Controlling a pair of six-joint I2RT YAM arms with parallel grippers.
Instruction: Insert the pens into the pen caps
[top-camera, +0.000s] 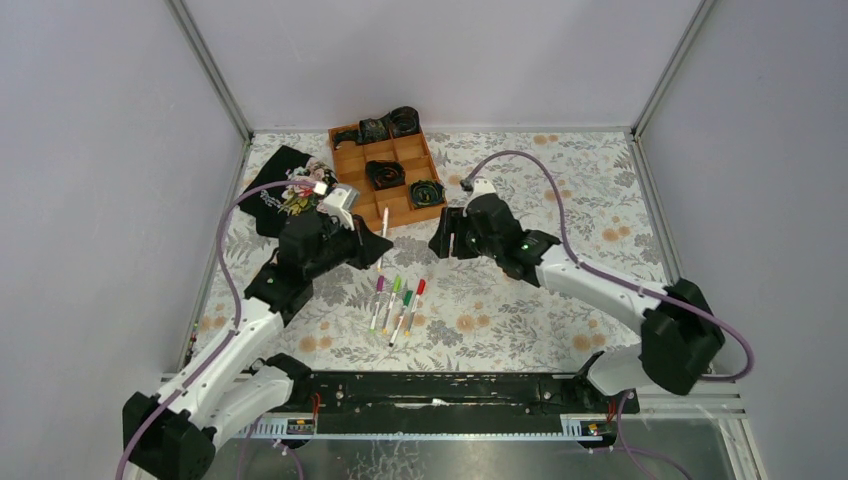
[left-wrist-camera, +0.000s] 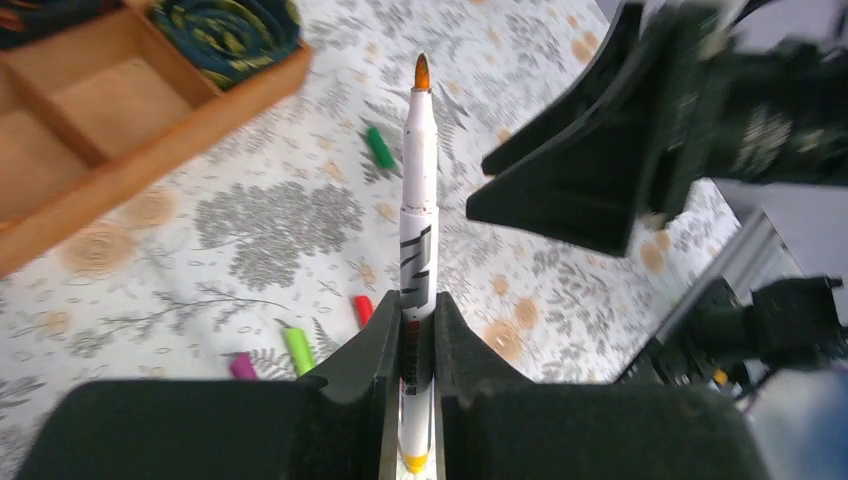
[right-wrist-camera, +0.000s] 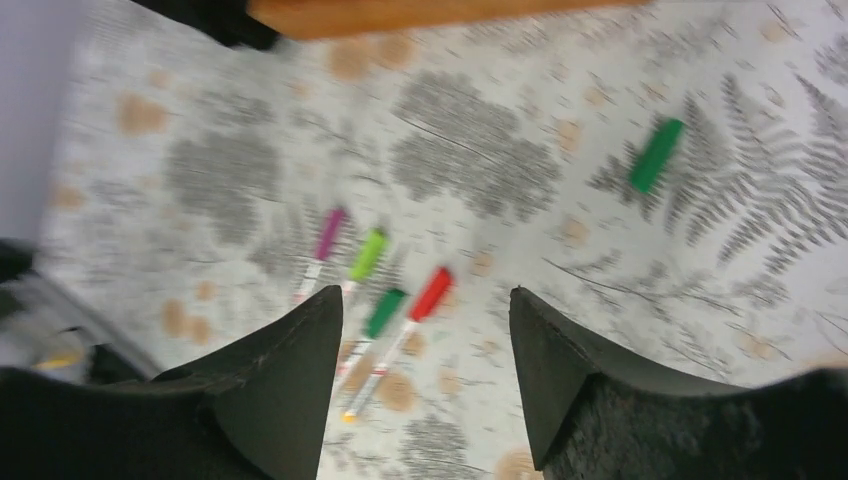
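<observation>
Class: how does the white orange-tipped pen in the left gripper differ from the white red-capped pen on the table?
Tip: the white orange-tipped pen is bare; the white red-capped pen wears its cap. Support: the orange-tipped pen is clamped in the left gripper; the red-capped pen lies loose on the floral table. Both have slim white barrels.

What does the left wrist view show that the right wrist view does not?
Left wrist only: the orange-tipped pen, uncapped, clamped in the left gripper, and a coiled item. Right wrist only: the dark-green-capped pen. Both: the three other capped pens, the loose green cap, the wooden tray and the right gripper, open and empty.
</observation>
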